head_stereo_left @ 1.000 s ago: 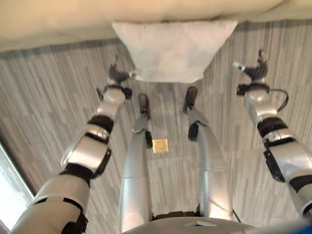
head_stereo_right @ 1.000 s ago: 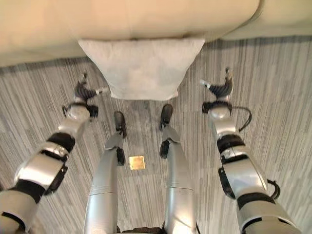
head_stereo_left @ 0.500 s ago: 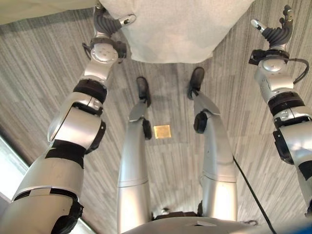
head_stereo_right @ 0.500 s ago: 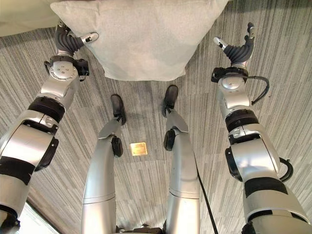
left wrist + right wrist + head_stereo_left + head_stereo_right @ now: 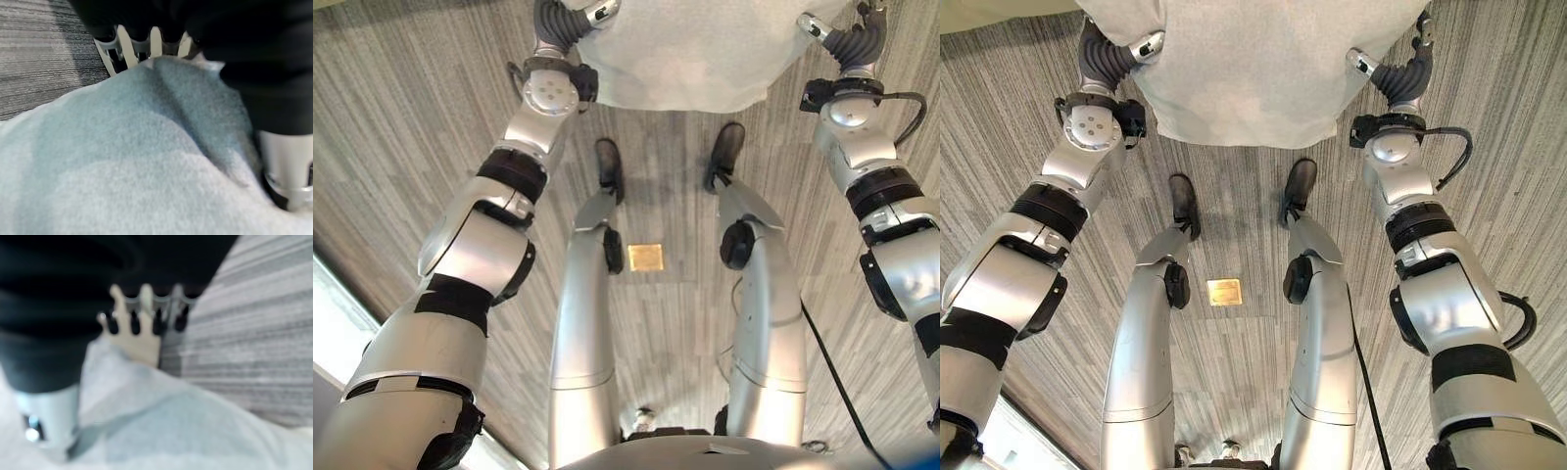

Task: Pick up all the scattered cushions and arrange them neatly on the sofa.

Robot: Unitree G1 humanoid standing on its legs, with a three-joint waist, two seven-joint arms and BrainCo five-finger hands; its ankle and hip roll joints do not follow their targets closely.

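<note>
A pale grey cushion (image 5: 1253, 69) lies on the carpet just in front of me, and its far part runs out of the top of the eye views. My left hand (image 5: 1102, 59) is against its left edge, thumb lying on the top face; much of the rest of that hand shows beside the cushion. At the cushion's right edge is my right hand (image 5: 1400, 78). Its thumb rests on the cloth (image 5: 171, 421) and its straight fingers (image 5: 142, 323) reach past the edge over the carpet.
A strip of the cream sofa (image 5: 1009, 8) shows at the top left. Grey striped carpet (image 5: 1489, 147) surrounds the cushion. A small brass floor plate (image 5: 1224, 291) sits between my legs. A pale edge (image 5: 328, 333) runs along the lower left.
The camera has tipped down, so the cushion and sofa slid up the picture. Both hands moved inward: the left further onto the cushion's edge, the right from clear of it to touching it.
</note>
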